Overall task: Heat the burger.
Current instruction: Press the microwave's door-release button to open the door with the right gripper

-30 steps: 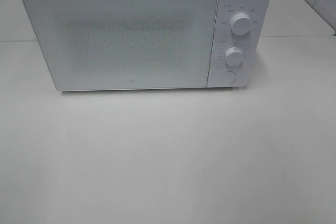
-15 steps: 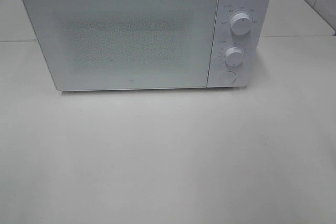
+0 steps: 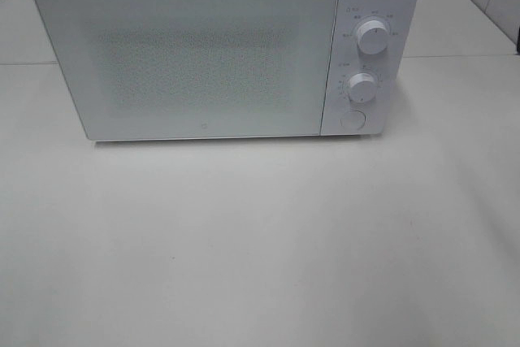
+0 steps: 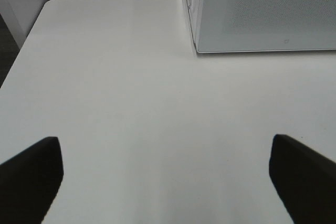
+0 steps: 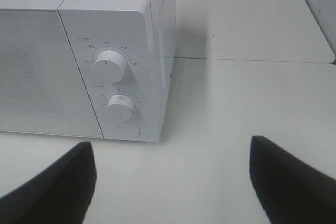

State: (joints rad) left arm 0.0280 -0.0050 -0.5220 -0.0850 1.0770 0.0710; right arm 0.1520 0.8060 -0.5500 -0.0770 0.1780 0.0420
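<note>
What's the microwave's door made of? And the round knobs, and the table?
The door looks like smooth glass or glossy plastic: a dotted mesh shows through it. The knobs seem to be matte white plastic, evenly coloured and rounded. The table looks like matte white laminate, flat with a seam, though that is uncertain.

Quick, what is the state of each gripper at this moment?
Black left gripper: open, holding nothing.
Black right gripper: open, holding nothing.
</note>
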